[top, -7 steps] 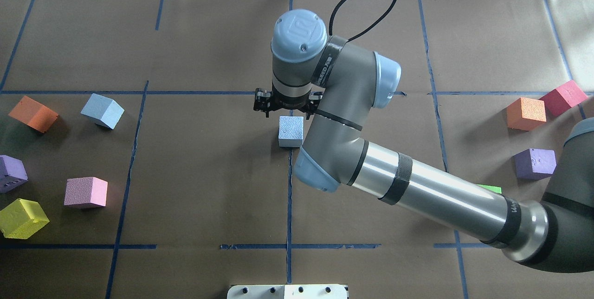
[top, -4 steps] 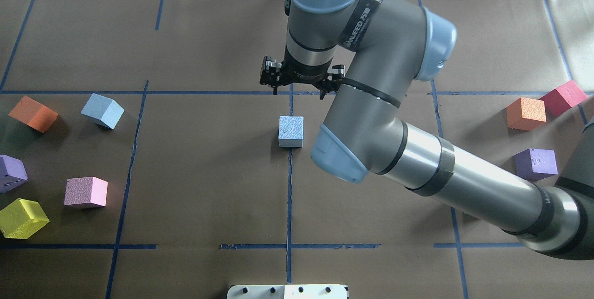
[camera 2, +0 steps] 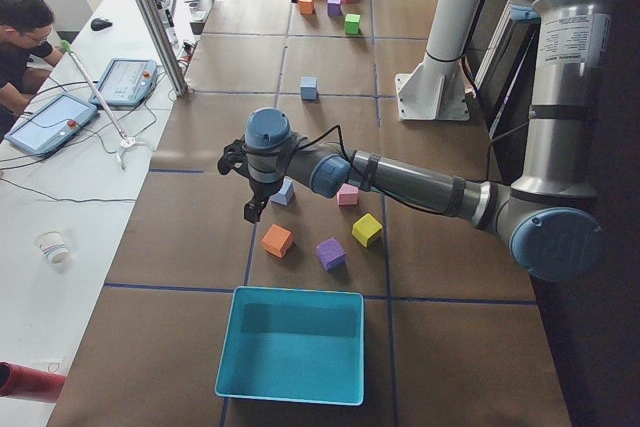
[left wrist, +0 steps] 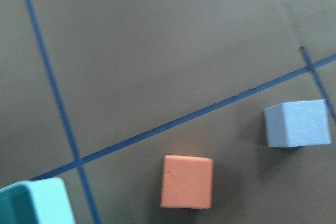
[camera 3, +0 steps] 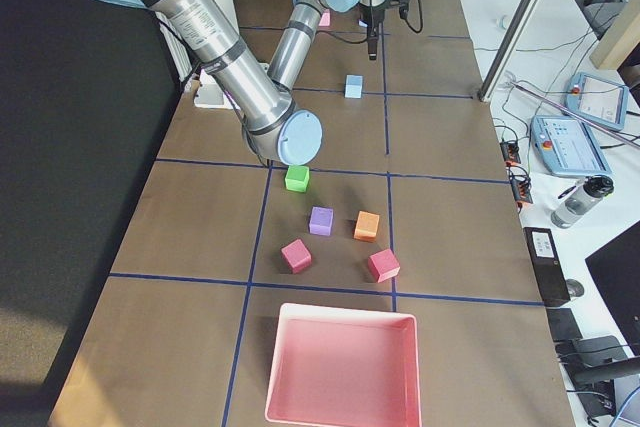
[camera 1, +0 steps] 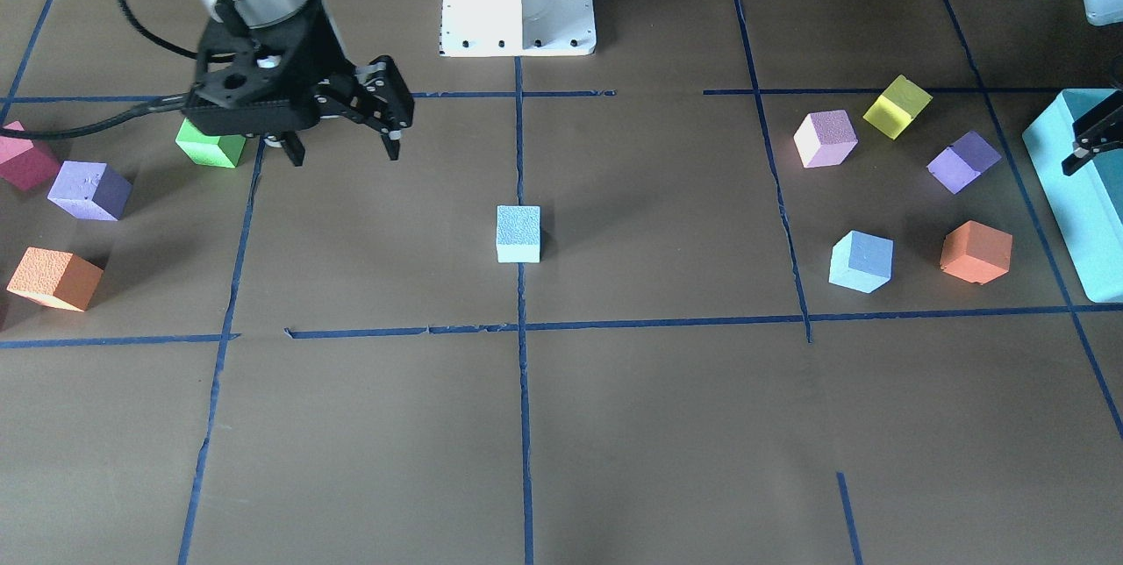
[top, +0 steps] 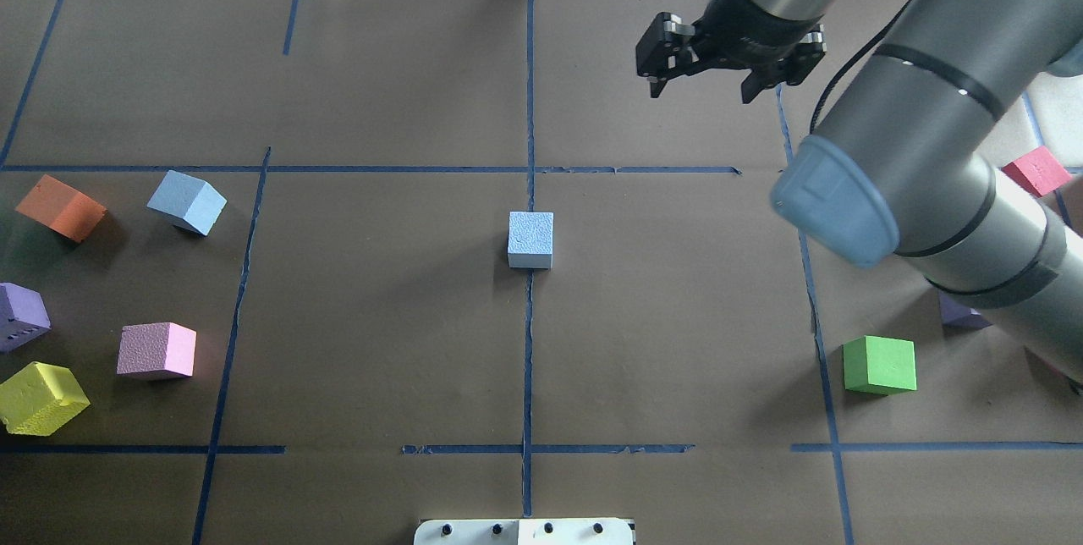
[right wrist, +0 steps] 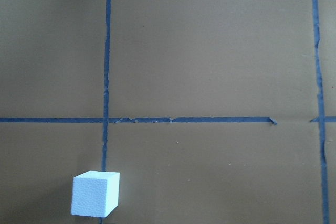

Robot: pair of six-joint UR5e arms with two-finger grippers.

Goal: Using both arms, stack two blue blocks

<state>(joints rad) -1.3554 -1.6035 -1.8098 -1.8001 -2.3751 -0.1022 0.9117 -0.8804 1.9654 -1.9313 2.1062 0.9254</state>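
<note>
One blue block sits alone at the table's middle on the tape cross; it also shows in the front view and the right wrist view. The second blue block lies tilted on the left side, next to an orange cube, and shows in the left wrist view. My right gripper is open and empty, raised well off to the far right of the middle block, as the front view shows too. My left gripper hangs close by the second block; it is open.
Orange, purple, pink and yellow cubes lie on the left. A green cube and a red one lie on the right. A turquoise box stands at the left end, a pink tray at the right end.
My right gripper has left the middle blue block, risen and swung away to the far right, still open. The block has stayed in place.
</note>
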